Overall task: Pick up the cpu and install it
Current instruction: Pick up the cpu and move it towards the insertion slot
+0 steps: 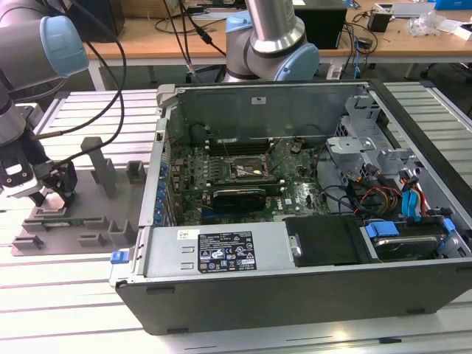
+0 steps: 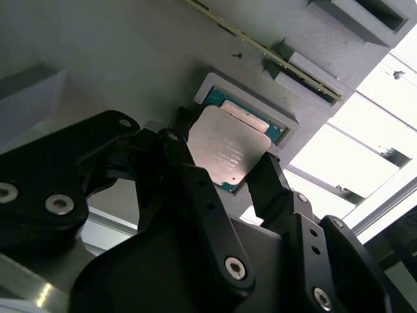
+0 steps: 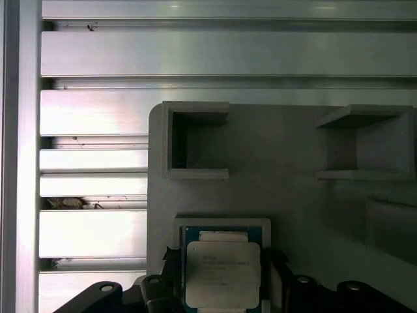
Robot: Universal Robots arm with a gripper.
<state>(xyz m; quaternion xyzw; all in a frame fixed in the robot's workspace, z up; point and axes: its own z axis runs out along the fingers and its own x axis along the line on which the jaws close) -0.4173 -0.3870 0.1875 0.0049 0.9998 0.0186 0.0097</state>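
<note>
The cpu point(image 2: 229, 149) point(image 3: 223, 274) is a flat square chip with a silvery top, lying at a shallow square recess of the grey fixture plate point(image 3: 293, 202) point(image 2: 130, 65). My gripper point(image 2: 225, 162) point(image 3: 223, 282) has its black fingers point(image 2: 174, 140) standing just off two opposite edges of the chip. The chip is not raised off the recess floor. In the exterior view the gripper point(image 1: 50, 193) hangs low over the fixture point(image 1: 74, 221) at that view's left. The black-framed motherboard socket point(image 1: 249, 168) lies inside the open computer case point(image 1: 295, 280), well away from the gripper.
Upright grey fixture blocks point(image 1: 99, 166) stand close beside the gripper. Square pockets point(image 3: 195, 143) are moulded into the plate near the chip. The case's raised side wall point(image 1: 161, 162) lies between fixture and socket. Cables point(image 1: 383, 195) and drive bays fill the case's right side. A second arm's base point(image 1: 269, 44) stands behind.
</note>
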